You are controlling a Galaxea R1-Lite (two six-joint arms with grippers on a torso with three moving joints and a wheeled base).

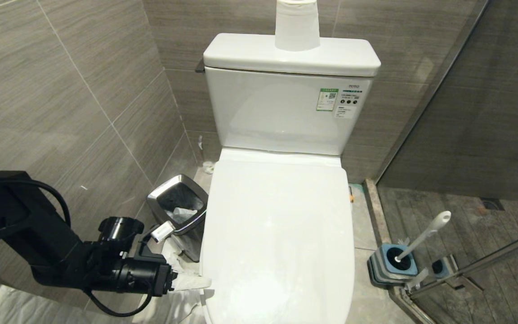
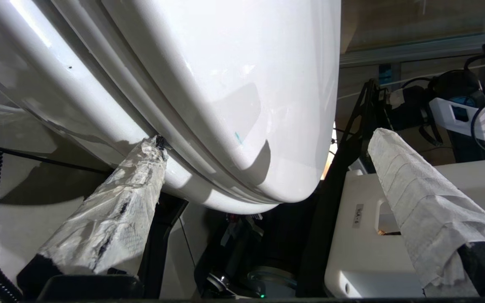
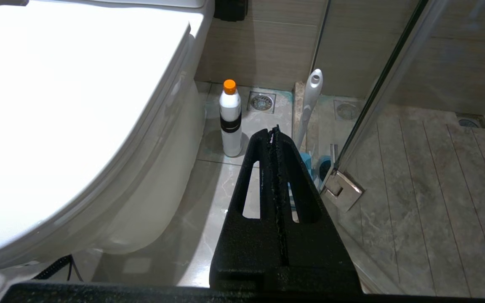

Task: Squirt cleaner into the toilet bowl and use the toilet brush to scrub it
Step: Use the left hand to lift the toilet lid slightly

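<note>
- At the left front edge of the closed toilet, my left gripper (image 1: 196, 281) is spread wide and holds nothing
- One paper-wrapped finger (image 2: 141, 176) touches the seam just under the lid (image 1: 277, 234); the other (image 2: 415, 185) stands out past the front, clear of it
- The toilet bowl (image 2: 192, 189) lies below the shut lid and seat, so I cannot see inside or make out any cleaner in the water
- Just beside my left arm, against the wall, stands a small steel bin (image 1: 179, 202) with crumpled paper in it
- My right gripper (image 3: 277, 139) hangs on the other side with its fingers pressed together, empty
- Beyond it on the floor, a white bottle with an orange cap (image 3: 230, 120) stands upright beside the toilet's base
- The toilet brush (image 1: 423, 236) leans in its blue-and-grey holder (image 1: 391, 265) near the glass door (image 1: 466, 112), well apart from both my grippers
- A paper roll (image 1: 297, 24) sits on the tank
</note>
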